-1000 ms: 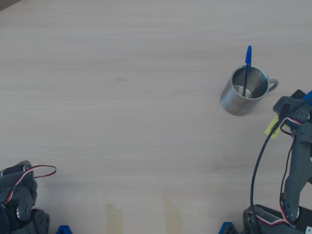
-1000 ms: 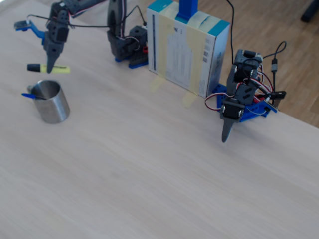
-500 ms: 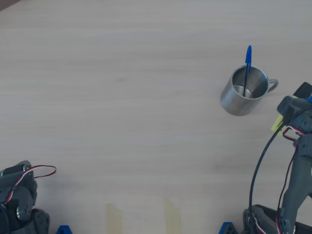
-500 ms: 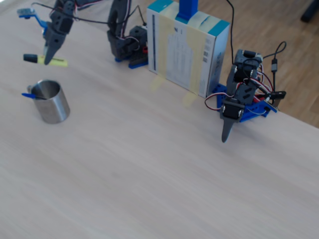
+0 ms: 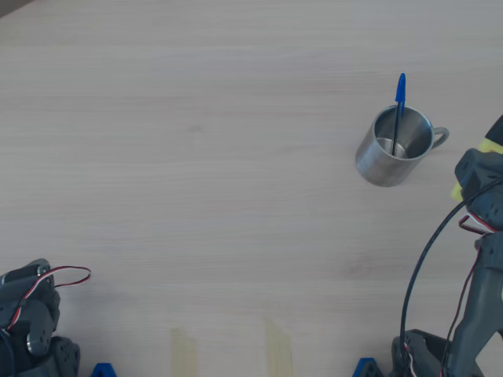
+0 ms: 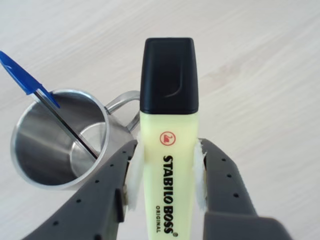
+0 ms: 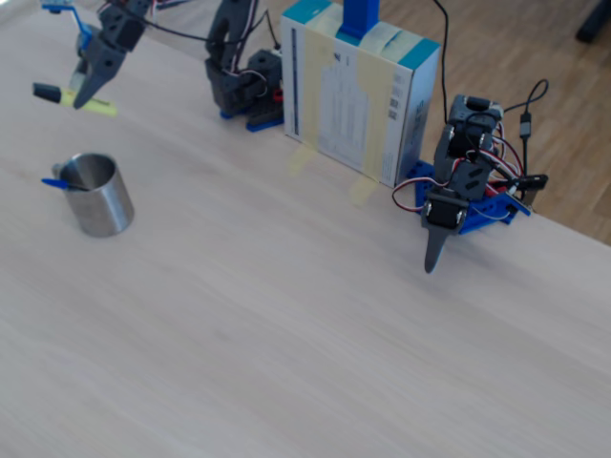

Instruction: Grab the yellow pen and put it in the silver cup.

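Observation:
The yellow pen (image 6: 168, 150), a chunky highlighter with a black cap, is pinched between my gripper's (image 6: 167, 167) two white pads, cap pointing away from the wrist camera. In the fixed view the gripper (image 7: 82, 96) holds the yellow pen (image 7: 69, 99) roughly level in the air, above and behind the silver cup (image 7: 103, 202). From overhead, the gripper (image 5: 478, 169) hangs to the right of the silver cup (image 5: 372, 164), past its handle, with only slivers of the yellow pen (image 5: 457, 192) showing. In the wrist view the silver cup (image 6: 31, 134) lies down and left of the pen.
A thin blue pen (image 5: 399, 97) stands slanted inside the cup. A second, idle arm (image 7: 451, 205) sits at the table's edge, its tip pointing down. A white and blue box (image 7: 358, 91) stands between the two arm bases.
The gripper has lifted the yellow pen higher and drifted further right in the overhead view. Cup and blue pen have not moved.

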